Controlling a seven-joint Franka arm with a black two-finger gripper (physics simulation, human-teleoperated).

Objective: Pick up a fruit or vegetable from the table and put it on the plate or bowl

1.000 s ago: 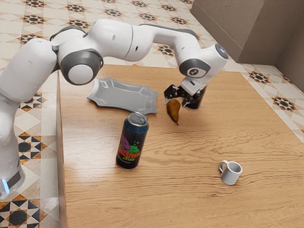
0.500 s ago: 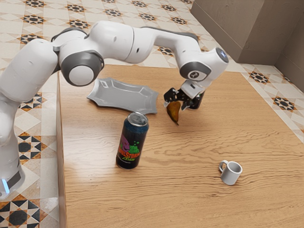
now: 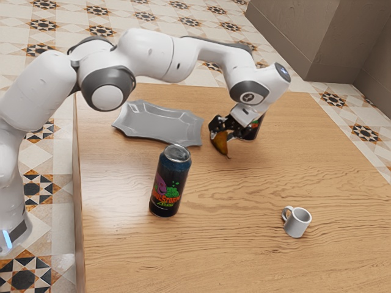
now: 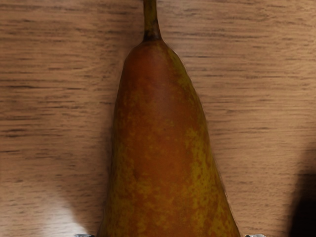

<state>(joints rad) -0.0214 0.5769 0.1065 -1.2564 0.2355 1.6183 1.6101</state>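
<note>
One brown-green pear [image 4: 163,148] is counted, along with one grey scalloped metal plate [image 3: 156,122], two dark drink cans with bright printed labels [image 3: 170,181], one small white ceramic mug [image 3: 297,221] and one light wooden table [image 3: 244,195].

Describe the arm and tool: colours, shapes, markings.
The arm is glossy white, built of rounded links with grey joint bands and round white caps. A small blue light glows near its foot. The tool is black, blocky and two-fingered.

The pear [image 4: 163,148] is russet (mottled yellow-green), the plate [image 3: 156,122] grey, the cans [image 3: 170,183] black.
</note>
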